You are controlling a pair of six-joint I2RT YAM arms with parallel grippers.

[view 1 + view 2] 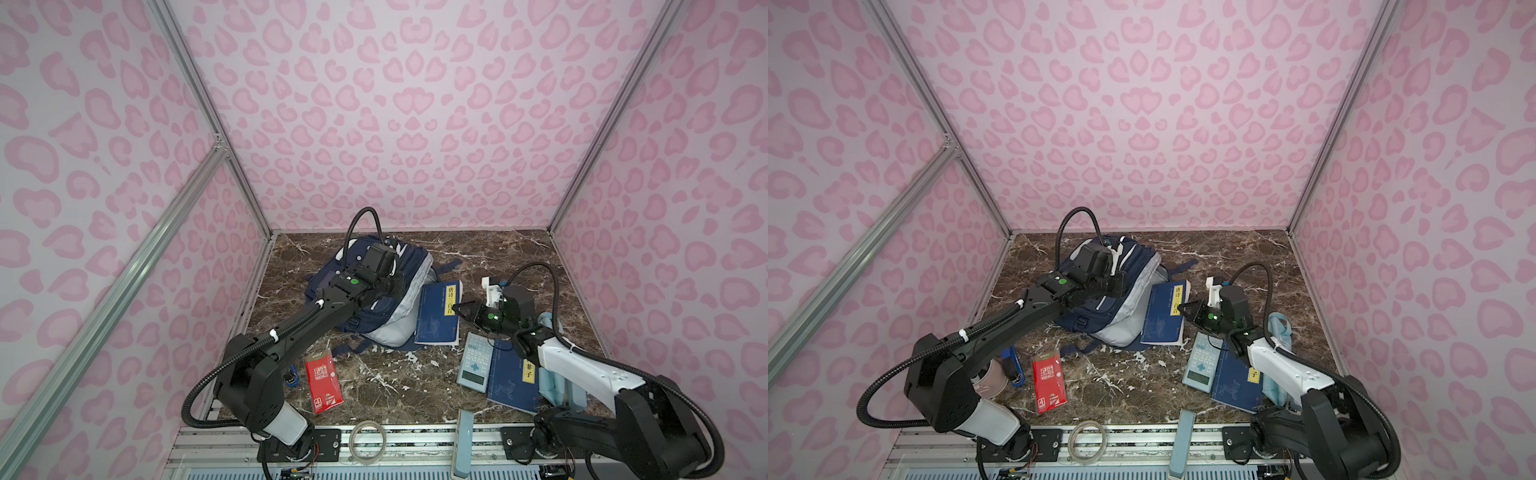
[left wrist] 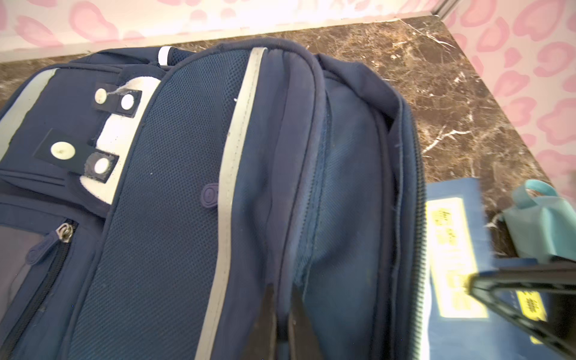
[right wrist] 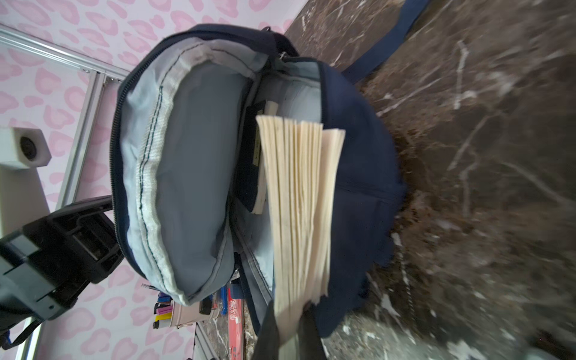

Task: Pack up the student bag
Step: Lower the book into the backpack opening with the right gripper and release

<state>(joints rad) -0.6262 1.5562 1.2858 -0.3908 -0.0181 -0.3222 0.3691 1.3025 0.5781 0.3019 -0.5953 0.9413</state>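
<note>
**On the table, bag and book both gripped**

Left of centre, towards the far side, the navy bag lies on the marble. Its mouth gapes to the right and shows grey lining. The left claw is clamped on a ridge of navy fabric on the bag's upper side. Just right of the bag lies the blue book with its yellow label. The right claw is clamped on the book's page edge, and the pages fan out before the mouth. A second dark book sits inside the bag. Near right, a calculator lies against another blue book.
</note>
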